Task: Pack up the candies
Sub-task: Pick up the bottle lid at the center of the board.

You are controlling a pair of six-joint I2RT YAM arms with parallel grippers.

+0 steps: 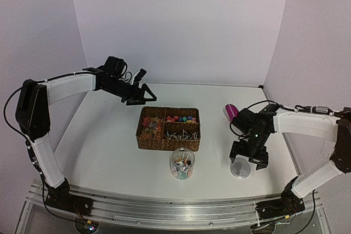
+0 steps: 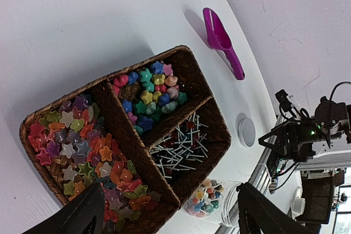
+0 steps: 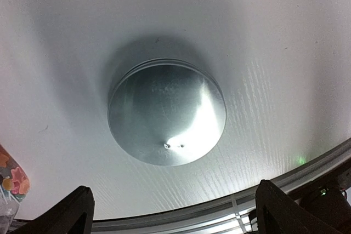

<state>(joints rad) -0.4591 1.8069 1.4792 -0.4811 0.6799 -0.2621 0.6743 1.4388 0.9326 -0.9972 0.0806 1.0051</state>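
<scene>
Over the table's (image 1: 104,146) right front part, right gripper (image 3: 174,206) hangs with jaws wide apart, nothing held, and the round metal lid (image 3: 167,112) lies flat right below. Open jar (image 1: 182,164), part-filled with candies (image 2: 204,201), stands to its left, just in front of the basket (image 1: 168,142), which holds more. Left gripper (image 2: 170,212) gapes empty above the basket. Risks: the thin, slick lid skids or fingers scrape the table; an arm swing tips the jar and spills candies.

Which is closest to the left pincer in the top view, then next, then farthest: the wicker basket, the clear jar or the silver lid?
1. the wicker basket, mid-table, just off the left pincer.
2. the clear jar, at the basket's near side.
3. the silver lid, far over on the right, under the right pincer.
</scene>
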